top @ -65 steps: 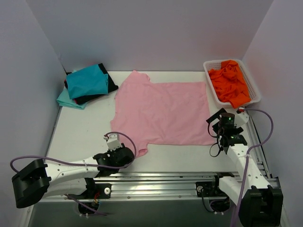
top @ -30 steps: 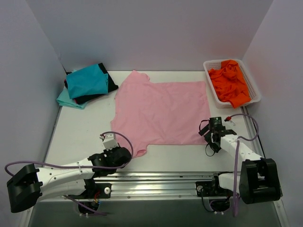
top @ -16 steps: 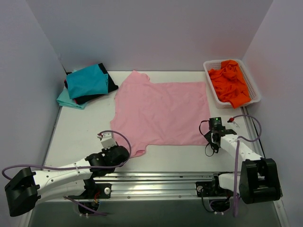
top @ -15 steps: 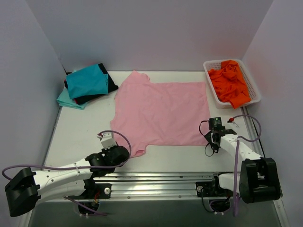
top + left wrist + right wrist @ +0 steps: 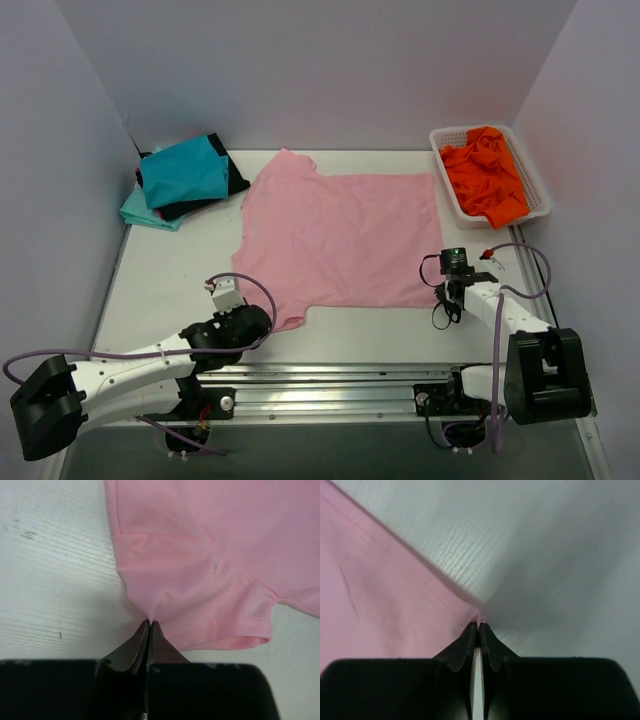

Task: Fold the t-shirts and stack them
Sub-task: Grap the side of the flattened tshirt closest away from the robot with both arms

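Top view: pink t-shirt [image 5: 340, 240] spread flat at middle of worktop [image 5: 170, 280], sleeves toward left edge. Folded stack [image 5: 183, 180] of teal, black and pale aqua t-shirts at far left corner. Orange t-shirt [image 5: 487, 175] heaped in white basket [image 5: 541, 196] at far right corner. Left gripper [image 5: 268, 318] at near sleeve, right gripper [image 5: 446, 296] at near hem corner.

Left wrist view: fingers together, pinching sleeve edge; cloth puckered at tips.

Right wrist view: fingers together, clamped on hem corner; cloth drawn to peak.
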Motion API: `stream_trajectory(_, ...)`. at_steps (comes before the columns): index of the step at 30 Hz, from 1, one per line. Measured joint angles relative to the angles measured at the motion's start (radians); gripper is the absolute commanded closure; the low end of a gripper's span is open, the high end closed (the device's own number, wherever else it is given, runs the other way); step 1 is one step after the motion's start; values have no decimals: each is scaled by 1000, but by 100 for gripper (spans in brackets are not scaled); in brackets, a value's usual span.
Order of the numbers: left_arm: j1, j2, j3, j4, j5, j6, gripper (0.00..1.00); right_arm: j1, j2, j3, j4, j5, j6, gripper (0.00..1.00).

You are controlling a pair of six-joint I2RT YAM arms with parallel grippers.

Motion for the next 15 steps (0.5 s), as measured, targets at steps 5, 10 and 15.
stream_trajectory(5,4,-1,0,-2,6,2,98,1,-5,0,0,0,0,100)
stream_trajectory(10,4,-31,21,-44,20,3,98,42,-79,0,-6,19,9,100)
stream_trajectory(15,-3,-108,92,-122,32,7,98,87,-166,0,-21,46,30,100)
